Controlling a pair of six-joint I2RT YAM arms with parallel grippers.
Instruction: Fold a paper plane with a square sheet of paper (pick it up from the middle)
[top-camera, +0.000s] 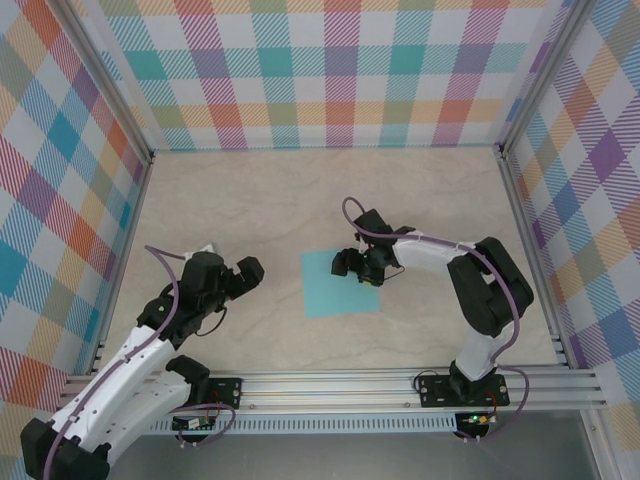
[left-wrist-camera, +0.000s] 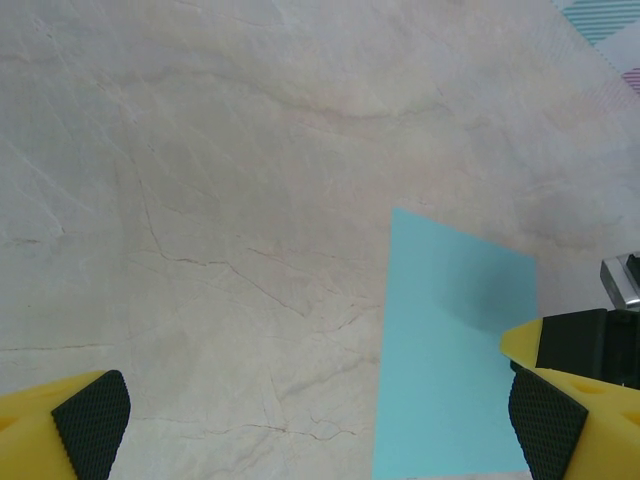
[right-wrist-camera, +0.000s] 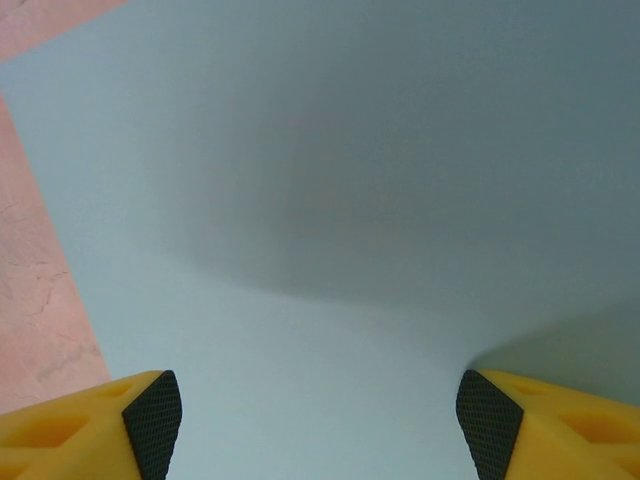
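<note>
Hovering over the square sheet of paper's (top-camera: 330, 296) middle, the right gripper (top-camera: 343, 266) is held open, empty. A downward pinch is needed.

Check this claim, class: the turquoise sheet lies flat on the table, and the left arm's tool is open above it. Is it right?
Wrong arm. The top external view shows the right tool open above the square sheet of paper, which lies flat on the table; the left tool is off to one side.

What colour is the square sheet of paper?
The square sheet of paper is plain light turquoise; top external view.
</note>
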